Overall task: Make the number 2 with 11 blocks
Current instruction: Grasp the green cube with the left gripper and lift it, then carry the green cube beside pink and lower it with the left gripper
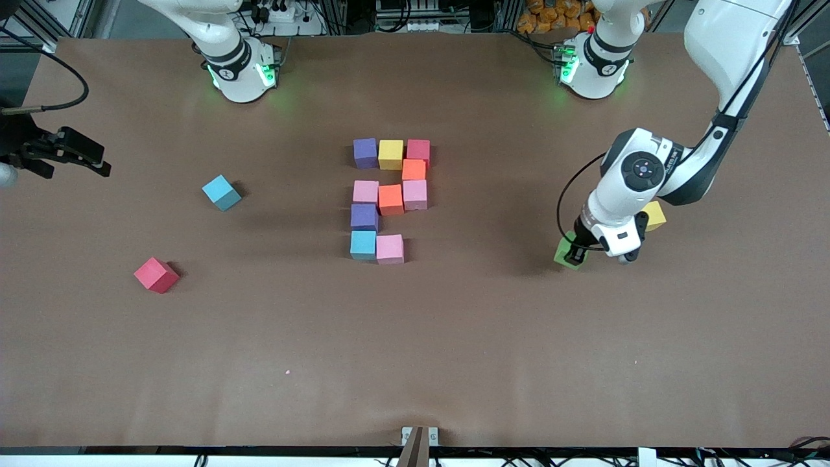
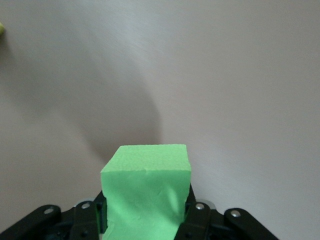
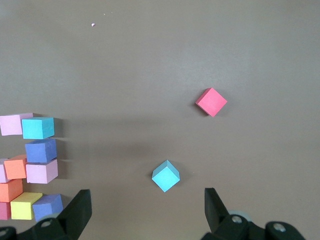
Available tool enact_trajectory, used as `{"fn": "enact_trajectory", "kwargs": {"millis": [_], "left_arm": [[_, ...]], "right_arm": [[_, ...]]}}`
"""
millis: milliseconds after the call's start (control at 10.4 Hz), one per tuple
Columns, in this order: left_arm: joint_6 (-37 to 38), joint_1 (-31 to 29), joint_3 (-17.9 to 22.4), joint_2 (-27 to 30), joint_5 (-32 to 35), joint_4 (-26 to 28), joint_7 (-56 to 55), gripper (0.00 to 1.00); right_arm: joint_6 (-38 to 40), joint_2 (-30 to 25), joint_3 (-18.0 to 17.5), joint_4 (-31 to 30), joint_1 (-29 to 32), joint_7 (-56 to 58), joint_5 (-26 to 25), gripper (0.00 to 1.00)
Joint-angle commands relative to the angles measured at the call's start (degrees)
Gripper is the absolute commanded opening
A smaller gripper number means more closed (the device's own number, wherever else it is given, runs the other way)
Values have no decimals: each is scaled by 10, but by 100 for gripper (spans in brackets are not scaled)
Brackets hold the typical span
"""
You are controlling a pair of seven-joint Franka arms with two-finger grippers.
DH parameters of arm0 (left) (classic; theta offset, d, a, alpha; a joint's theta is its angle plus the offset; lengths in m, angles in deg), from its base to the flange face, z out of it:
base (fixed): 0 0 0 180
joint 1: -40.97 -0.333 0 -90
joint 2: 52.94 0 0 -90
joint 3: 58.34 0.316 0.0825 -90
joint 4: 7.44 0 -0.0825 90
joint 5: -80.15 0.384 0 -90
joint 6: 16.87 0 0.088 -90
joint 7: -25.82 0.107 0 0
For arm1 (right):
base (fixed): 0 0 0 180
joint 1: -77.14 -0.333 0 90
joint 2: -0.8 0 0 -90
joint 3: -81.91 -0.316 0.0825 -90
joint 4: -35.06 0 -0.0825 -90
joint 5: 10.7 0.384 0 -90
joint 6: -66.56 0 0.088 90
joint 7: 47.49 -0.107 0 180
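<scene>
The left gripper clamps a green block at the left arm's end of the table, well apart from the unfinished number 2. The right gripper waits, fingers spread. Squeezed foam could twist free during the carry.

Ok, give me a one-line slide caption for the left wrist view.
Left end effector shut on a green block, seen against bare brown table.

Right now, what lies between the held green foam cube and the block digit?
Only bare brown table, per the front view, between green foam cube and digit.
</scene>
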Motion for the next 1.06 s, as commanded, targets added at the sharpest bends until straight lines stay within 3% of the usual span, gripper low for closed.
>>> {"fn": "enact_trajectory", "kwargs": {"millis": [0, 192, 480, 960], "left_arm": [[90, 58, -3, -63, -31, -117, -51, 36], [164, 116, -2, -127, -51, -228, -110, 36], [172, 192, 5, -168, -48, -289, -201, 36], [191, 357, 111, -221, -96, -393, -295, 36]], "right_arm": [[-3, 0, 1, 1, -2, -9, 8, 100], [-5, 1, 1, 1, -2, -9, 8, 100], [-6, 1, 1, 1, -2, -9, 8, 100], [-9, 4, 1, 1, -2, -9, 8, 100]]}}
